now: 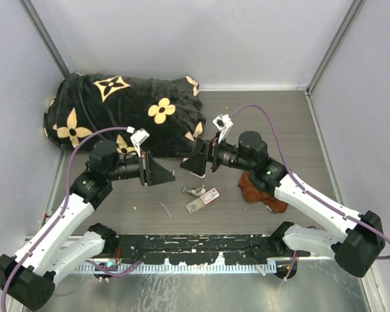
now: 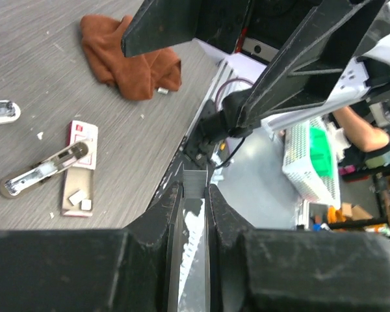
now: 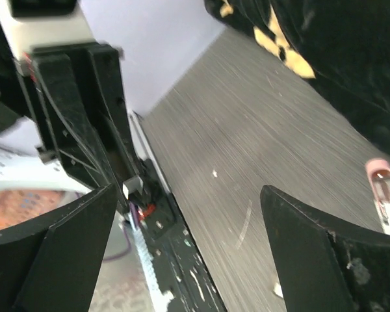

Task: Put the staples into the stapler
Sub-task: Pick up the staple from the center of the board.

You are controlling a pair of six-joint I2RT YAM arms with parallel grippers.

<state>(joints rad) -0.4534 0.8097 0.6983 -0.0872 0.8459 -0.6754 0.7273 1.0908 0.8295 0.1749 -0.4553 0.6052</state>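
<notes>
Stapler [image 2: 34, 174] across staples box [image 2: 80, 138], cloth [image 2: 133, 68] near

— What are you seeing at the far left?

— A black blanket [image 1: 123, 114] with tan flowers is lying bunched in that corner of my grey table [image 1: 279, 123].

— And closer in?

— A rust-brown cloth [image 1: 250, 190] is sitting crumpled on my right side, apart from the blanket. Past the table's near edge, a white basket [image 2: 310, 162] is holding something green.

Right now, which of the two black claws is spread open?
The right gripper, fingers wide apart; the left gripper pinches a thin silvery strip of staples.
</notes>
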